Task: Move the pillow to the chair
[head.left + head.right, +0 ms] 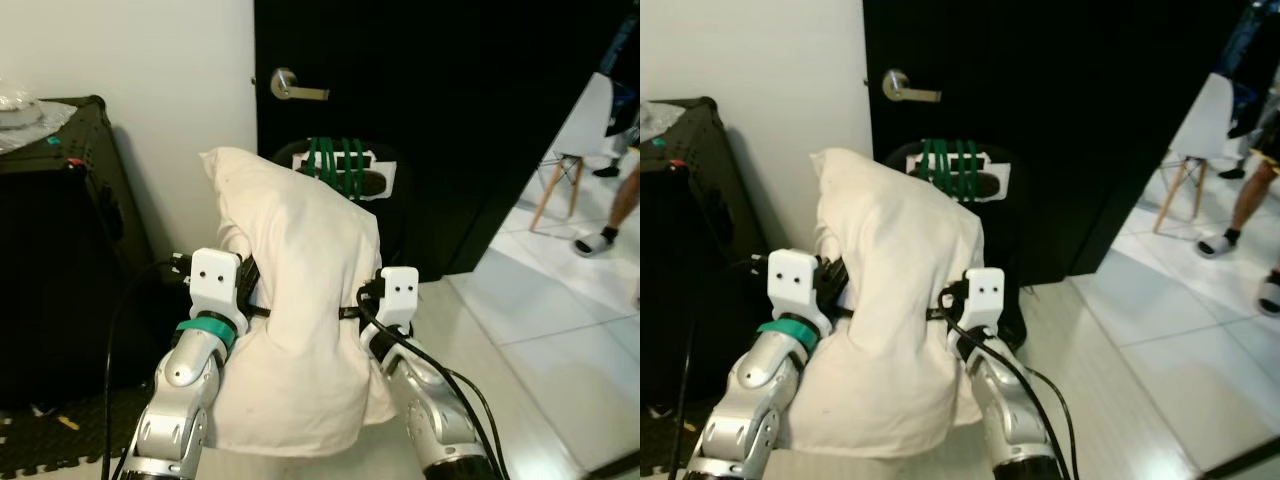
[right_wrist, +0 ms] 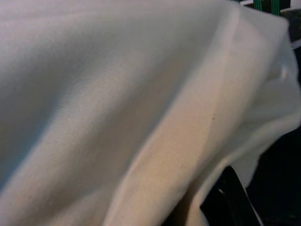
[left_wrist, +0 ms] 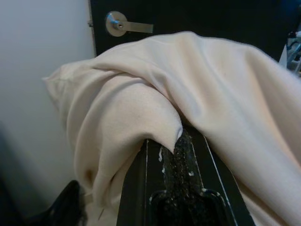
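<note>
The pillow (image 1: 300, 300) is held up in front of the robot, squeezed between its two arms above the floor (image 1: 530, 370). It is a soft, cream-coloured cloth pillow, slumped and creased, with one corner pointing up and its lower edge hanging loose below the wrists.

The left end effector (image 1: 250, 285) presses into the pillow's left side; the wrist view shows one black finger (image 3: 181, 160) pushing a fold of the cloth in, but whether the fingers are clamped on cloth cannot be told. The right end effector (image 1: 360, 300) presses against the pillow's right side, its fingers buried in fabric, and their state cannot be told either.

Just behind the pillow stands a dark chair (image 1: 385, 200) with green straps (image 1: 335, 165) wound over a white plate on its back. Behind that is a black door (image 1: 420, 90) with a metal lever handle (image 1: 290, 85). A black case (image 1: 60, 240) stands to the left against the white wall (image 1: 150, 60). To the right, on pale glossy tiles, a white chair with wooden legs (image 1: 575, 150) stands near a person's leg (image 1: 615, 215) in a sandal.
</note>
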Controlling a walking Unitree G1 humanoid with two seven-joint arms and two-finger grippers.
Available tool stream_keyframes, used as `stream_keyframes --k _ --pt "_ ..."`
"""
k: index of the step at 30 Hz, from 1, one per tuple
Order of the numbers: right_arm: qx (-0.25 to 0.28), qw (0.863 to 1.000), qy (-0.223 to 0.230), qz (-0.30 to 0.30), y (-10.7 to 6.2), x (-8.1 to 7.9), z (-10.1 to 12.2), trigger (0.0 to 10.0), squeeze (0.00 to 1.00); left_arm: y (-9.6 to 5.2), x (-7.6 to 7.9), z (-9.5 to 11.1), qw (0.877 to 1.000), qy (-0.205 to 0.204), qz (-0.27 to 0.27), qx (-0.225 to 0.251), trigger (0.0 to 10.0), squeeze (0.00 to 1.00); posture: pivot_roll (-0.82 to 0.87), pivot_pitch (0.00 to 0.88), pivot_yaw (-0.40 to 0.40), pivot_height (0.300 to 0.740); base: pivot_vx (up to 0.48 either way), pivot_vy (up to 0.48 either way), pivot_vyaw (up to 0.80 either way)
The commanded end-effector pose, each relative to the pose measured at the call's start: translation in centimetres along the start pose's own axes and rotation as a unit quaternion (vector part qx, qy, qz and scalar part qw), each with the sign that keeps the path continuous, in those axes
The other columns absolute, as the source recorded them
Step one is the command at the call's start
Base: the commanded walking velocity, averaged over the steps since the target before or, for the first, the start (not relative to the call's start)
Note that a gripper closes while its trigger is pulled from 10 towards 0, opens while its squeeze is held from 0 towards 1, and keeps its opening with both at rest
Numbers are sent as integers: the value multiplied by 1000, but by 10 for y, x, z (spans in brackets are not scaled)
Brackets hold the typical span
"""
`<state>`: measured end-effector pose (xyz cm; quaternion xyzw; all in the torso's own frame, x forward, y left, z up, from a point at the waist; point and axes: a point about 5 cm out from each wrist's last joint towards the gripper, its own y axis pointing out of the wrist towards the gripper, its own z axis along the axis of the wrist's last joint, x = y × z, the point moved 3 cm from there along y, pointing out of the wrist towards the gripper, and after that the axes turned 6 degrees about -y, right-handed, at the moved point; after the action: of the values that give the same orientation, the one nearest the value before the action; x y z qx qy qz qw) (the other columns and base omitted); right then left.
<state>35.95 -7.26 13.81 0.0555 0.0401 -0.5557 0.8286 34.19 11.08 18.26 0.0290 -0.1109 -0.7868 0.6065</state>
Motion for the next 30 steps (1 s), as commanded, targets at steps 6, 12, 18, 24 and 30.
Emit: stream_keyframes --k 6,12,18,24,30 --pt "44 998 -3 34 9 -23 18 10000 0 4 15 4 999 -2 -47 6 10000 0 75 15 66 740 264 0 0" --pt "43 999 3 27 8 -23 14 10000 0 4 14 4 998 -1 -55 2 10000 0 80 19 80 740 257 0 0" --pt "25 999 2 24 6 -20 4 10000 0 1 12 -1 998 0 -57 -7 10000 0 73 16 71 740 257 0 0" --pt "2 1000 -8 15 6 -12 -7 10000 0 -2 6 -6 998 6 -55 -15 10000 0 72 15 60 740 257 0 0" --pt "3 1000 -12 16 7 -12 -5 10000 0 -1 7 -7 999 -4 -50 -13 10000 0 58 12 51 740 256 0 0"
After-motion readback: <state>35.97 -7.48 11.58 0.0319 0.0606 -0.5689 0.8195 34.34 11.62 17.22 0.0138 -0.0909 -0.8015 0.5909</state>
